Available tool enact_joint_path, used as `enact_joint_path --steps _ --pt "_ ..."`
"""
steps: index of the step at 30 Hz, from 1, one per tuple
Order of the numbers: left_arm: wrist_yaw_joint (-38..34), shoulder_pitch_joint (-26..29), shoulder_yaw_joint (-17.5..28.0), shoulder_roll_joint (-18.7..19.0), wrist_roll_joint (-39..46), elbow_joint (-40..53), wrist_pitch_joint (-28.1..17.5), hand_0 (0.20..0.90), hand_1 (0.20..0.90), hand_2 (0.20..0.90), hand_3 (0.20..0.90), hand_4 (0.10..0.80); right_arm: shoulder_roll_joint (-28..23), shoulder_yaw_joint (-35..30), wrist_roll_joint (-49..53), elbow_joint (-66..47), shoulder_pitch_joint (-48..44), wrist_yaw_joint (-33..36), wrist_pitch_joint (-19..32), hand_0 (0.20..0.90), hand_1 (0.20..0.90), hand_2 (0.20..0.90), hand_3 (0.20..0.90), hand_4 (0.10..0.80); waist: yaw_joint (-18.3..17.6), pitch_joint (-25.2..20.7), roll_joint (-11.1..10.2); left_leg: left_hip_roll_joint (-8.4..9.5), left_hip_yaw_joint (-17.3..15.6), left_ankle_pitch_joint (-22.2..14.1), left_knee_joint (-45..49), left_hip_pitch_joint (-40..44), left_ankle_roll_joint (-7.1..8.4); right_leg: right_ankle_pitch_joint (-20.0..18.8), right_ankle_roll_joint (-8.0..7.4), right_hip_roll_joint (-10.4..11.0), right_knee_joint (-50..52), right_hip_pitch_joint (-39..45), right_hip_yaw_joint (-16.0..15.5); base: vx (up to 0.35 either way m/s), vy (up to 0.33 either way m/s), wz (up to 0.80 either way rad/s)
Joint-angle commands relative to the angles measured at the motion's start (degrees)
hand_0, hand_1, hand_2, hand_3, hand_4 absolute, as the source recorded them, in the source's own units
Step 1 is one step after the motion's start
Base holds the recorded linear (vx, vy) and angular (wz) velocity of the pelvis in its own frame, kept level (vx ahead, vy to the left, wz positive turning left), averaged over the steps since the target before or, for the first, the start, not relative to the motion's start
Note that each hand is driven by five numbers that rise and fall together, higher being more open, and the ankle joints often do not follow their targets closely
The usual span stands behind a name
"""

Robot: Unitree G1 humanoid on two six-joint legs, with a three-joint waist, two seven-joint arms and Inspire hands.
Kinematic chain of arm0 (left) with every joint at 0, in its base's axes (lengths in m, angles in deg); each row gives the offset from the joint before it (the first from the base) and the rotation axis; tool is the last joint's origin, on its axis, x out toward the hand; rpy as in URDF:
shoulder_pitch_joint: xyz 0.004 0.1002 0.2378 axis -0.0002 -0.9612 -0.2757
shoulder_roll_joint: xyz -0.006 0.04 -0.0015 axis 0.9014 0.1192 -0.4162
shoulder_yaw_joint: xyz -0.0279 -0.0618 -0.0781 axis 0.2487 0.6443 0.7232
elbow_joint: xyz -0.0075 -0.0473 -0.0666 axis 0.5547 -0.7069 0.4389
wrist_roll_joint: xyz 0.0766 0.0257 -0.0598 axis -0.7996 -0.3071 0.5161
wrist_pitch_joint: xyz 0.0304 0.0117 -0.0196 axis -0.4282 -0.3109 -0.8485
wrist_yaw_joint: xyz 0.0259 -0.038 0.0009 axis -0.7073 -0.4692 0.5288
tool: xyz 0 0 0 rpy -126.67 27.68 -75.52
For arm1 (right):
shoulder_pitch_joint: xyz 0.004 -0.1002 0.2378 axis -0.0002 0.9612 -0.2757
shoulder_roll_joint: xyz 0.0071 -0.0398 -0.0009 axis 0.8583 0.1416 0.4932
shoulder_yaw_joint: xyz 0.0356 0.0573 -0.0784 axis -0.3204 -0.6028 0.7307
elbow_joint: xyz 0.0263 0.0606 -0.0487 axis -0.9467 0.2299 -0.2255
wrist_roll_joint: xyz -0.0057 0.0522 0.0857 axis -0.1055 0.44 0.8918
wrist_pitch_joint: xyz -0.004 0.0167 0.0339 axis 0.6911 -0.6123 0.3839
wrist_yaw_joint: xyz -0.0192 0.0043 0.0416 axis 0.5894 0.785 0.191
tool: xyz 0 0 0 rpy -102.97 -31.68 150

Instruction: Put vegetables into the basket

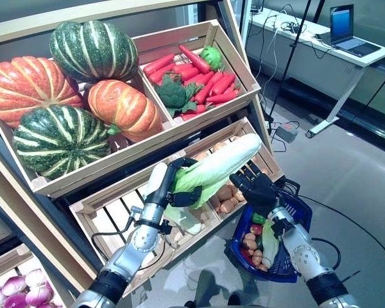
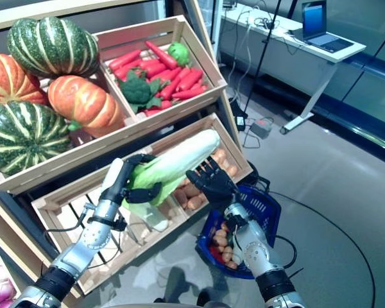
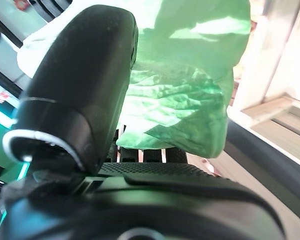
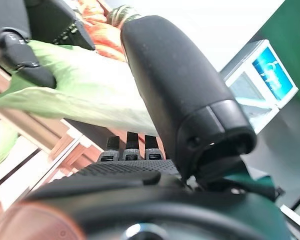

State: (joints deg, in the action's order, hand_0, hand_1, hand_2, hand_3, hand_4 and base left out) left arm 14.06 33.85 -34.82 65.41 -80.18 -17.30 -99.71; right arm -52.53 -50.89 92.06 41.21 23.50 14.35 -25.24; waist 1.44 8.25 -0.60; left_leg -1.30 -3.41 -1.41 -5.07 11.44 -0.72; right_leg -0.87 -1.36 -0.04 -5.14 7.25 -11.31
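While my left hand (image 1: 179, 186) curls round the leafy end of the cabbage (image 1: 218, 168), its stalk end is just beside my right hand's (image 1: 256, 189) spread fingers. Cabbage sits above the lower crate (image 1: 90, 212), beside the blue basket (image 1: 301, 215). Basket contents partly hidden by my right arm.

Both eye views look down from the robot's head at a slanted wooden shelf (image 1: 115, 168) of crates and at the floor (image 1: 353, 179) beside it. They share almost the whole scene: the right eye view sits slightly to the side, so the pumpkins (image 2: 35, 96) fall nearer its left edge. The left wrist view looks along the left hand (image 3: 80, 115) from very close, onto the green leaves of the cabbage (image 3: 190, 85) and the shelf's slats. The right wrist view looks along the right hand (image 4: 175, 90), equally near, toward the same cabbage and the left hand's fingers.
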Motion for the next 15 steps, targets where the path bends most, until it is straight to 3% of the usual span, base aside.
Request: enact_joint_path --steps 1,15 --pt "-3.0 9.2 -2.4 2.1 -1.8 4.7 -10.2 0.3 0.3 0.3 0.3 0.4 3.0 -1.7 4.2 -4.3 -6.7 -4.0 6.5 0.9 0.9 0.9 0.9 0.8 0.0 -4.1 -1.4 2.5 -1.2 -2.8 0.1 -2.3 -1.14 3.5 0.54 1.6 0.1 3.3 -0.7 0.045 -0.023 -0.01" --pt "-2.2 8.9 -6.6 3.7 -6.7 5.6 -14.6 0.3 0.3 0.3 0.3 0.4 2.5 -3.8 6.7 -5.0 -8.5 -3.3 9.3 0.9 0.9 0.9 0.9 0.8 -0.3 -3.9 -1.6 2.26 -1.1 -3.5 0.1 -1.6 -1.27 4.1 0.58 1.4 0.1 3.9 0.2 0.024 -0.011 0.0"
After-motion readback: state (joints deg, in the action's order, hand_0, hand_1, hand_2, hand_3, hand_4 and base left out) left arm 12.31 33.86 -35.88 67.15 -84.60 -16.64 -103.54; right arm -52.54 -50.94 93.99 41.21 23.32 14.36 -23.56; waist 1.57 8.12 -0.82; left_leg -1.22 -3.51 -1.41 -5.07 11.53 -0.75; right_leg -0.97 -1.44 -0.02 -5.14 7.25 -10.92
